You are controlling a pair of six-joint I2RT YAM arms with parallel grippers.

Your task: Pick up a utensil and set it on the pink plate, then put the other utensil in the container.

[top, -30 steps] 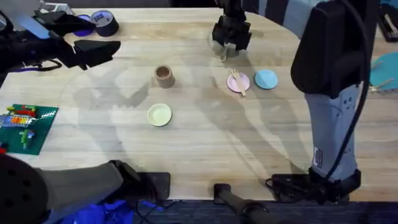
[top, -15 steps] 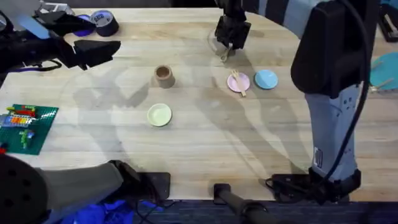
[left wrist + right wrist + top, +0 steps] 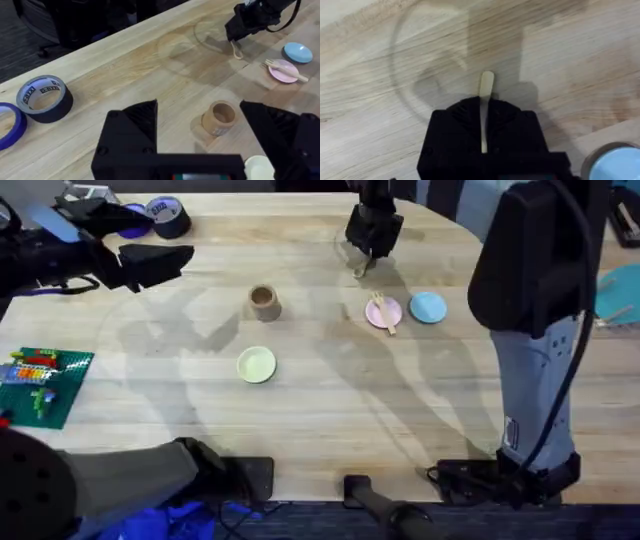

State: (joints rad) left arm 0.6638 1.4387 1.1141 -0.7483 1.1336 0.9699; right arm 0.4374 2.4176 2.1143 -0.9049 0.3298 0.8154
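The wooden fork [image 3: 381, 313] lies across the pink plate [image 3: 376, 319], also visible as the fork [image 3: 286, 70] on the plate [image 3: 280, 74] in the left wrist view. My right gripper [image 3: 370, 246] is at the far side of the table, shut on the spoon [image 3: 361, 268]. The spoon handle [image 3: 486, 92] runs between its black fingers, and the spoon [image 3: 235, 49] hangs down to the tabletop. The tan cup container [image 3: 263, 302] stands left of the plates. My left gripper [image 3: 172, 262] hovers open at the far left, with the container [image 3: 219, 118] ahead of it.
A light blue plate [image 3: 428, 307] sits right of the pink one. A pale yellow dish [image 3: 256, 364] lies near the table's middle. Tape rolls [image 3: 168, 216] are at the far left, and a green brick plate [image 3: 42, 383] at the left edge.
My right gripper's fingers have drawn together on the spoon and the gripper has stayed in place. The left arm has not moved.
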